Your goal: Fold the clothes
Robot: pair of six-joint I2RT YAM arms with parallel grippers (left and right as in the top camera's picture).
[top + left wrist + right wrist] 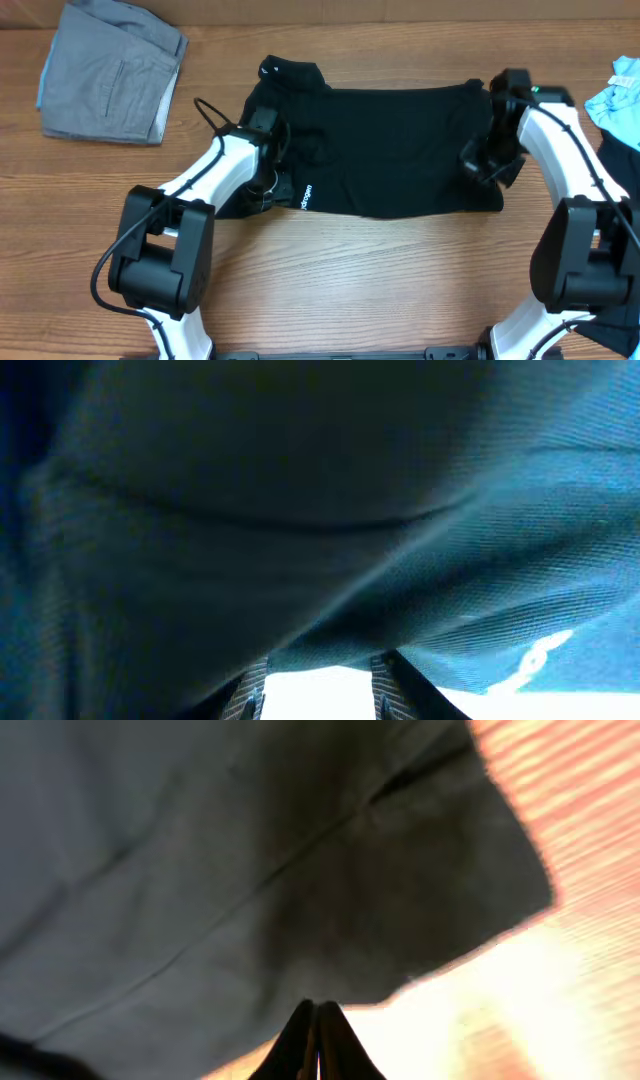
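The black shirt (390, 150) lies spread across the middle of the wooden table (380, 280), with an arm at each of its short sides. Its left part is partly covered by the left arm's dark wrist. A small white print (308, 197) shows near the lower left hem, too small to read.

In the left wrist view, cloth fills nearly the whole frame. The left gripper (318, 678) shows only as two fingers (250, 695) at the bottom edge, a narrow gap between them. Their tips show at the fabric's edge, but I cannot tell whether they hold any.

The right gripper (317, 1020) has its fingers pressed together right at the shirt's hem, near its right corner. It may have a thin fold pinched, but the blurred, overlit view does not settle it.

A folded grey garment (110, 75) lies at the far left, well apart. A light blue garment (612, 100) is cut off by the right edge.
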